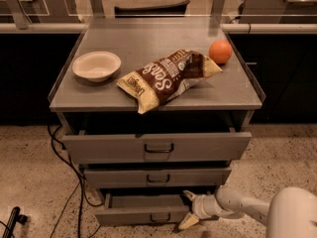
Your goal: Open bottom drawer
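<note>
Grey metal bottom drawer point(129, 215), pale pincer point(189, 209) splayed wide and empty at its right end.

My gripper point(189, 209) sits at the right end of the bottom drawer point(129, 215), fingers spread. The middle drawer point(198, 176) juts out just above and cuts off room overhead. Cables point(79, 192) trail over the floor point(270, 170) on the left. On the right the floor is open.
</note>
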Robot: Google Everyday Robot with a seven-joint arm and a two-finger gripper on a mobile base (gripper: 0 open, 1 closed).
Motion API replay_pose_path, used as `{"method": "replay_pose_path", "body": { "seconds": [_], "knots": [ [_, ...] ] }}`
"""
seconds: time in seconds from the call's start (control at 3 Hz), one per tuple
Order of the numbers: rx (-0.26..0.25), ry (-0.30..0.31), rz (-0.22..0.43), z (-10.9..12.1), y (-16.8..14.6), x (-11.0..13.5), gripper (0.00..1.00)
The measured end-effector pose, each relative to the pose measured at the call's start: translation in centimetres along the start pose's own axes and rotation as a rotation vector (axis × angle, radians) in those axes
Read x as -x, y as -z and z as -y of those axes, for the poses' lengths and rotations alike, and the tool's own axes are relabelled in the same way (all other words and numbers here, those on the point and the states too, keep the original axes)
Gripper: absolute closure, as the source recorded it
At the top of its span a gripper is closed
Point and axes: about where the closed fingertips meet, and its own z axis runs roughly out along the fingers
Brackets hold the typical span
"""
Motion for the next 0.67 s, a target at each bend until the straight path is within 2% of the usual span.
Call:
{"method": "replay_pose_path", "body": {
  "seconds": [0.33, 0.67],
  "knots": [
    [0.001, 0.000, 0.000, -0.1, 0.0, 0.0, 0.40],
    [0.014, -0.035, 0.010, -3.7, 1.3, -2.9, 0.64]
  ]
}}
